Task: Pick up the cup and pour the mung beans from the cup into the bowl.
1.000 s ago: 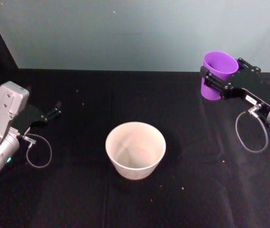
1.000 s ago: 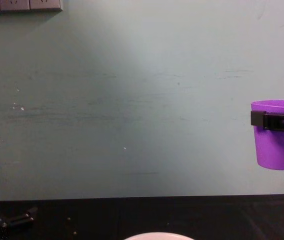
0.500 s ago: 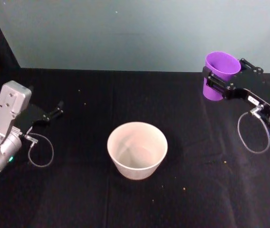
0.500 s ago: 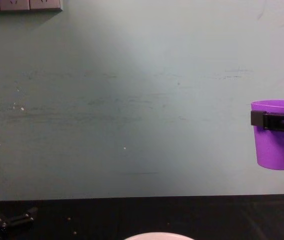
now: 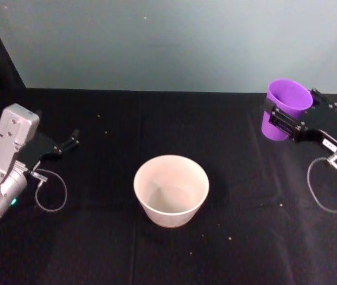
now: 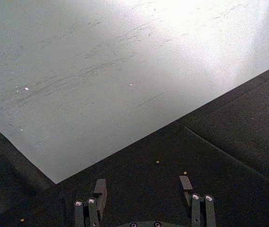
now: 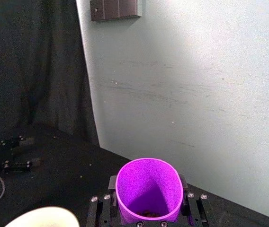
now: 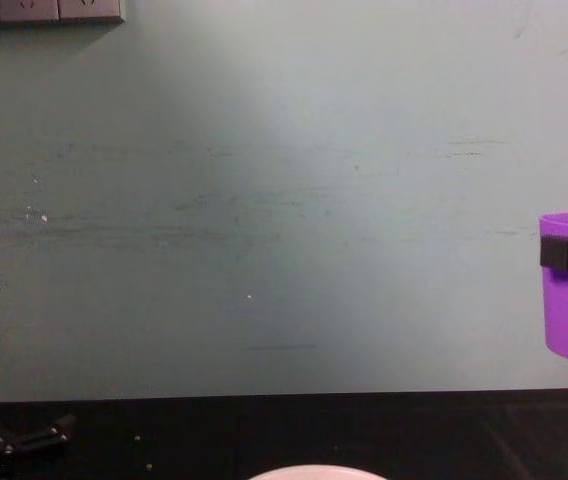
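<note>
Rightward and slightly downward the cup (image 5: 288, 104) has been carried since the earlier frame. It is held upright, clamped by the right hand (image 5: 293, 114) above the desk (image 5: 97, 237), well apart from the bowl (image 5: 171, 215) at about 2 o'clock from it, with the mung beans (image 7: 147, 213) seen low inside. The left hand (image 5: 67, 144) is parked with fingers spread at the bowl's 9 o'clock. If the cup were tipped before being brought over the bowl, or tipped too fast, beans would likely be scattered across the desk.

Lab bench: black-draped table (image 5: 97, 249), bare teal wall (image 5: 156, 41)
</note>
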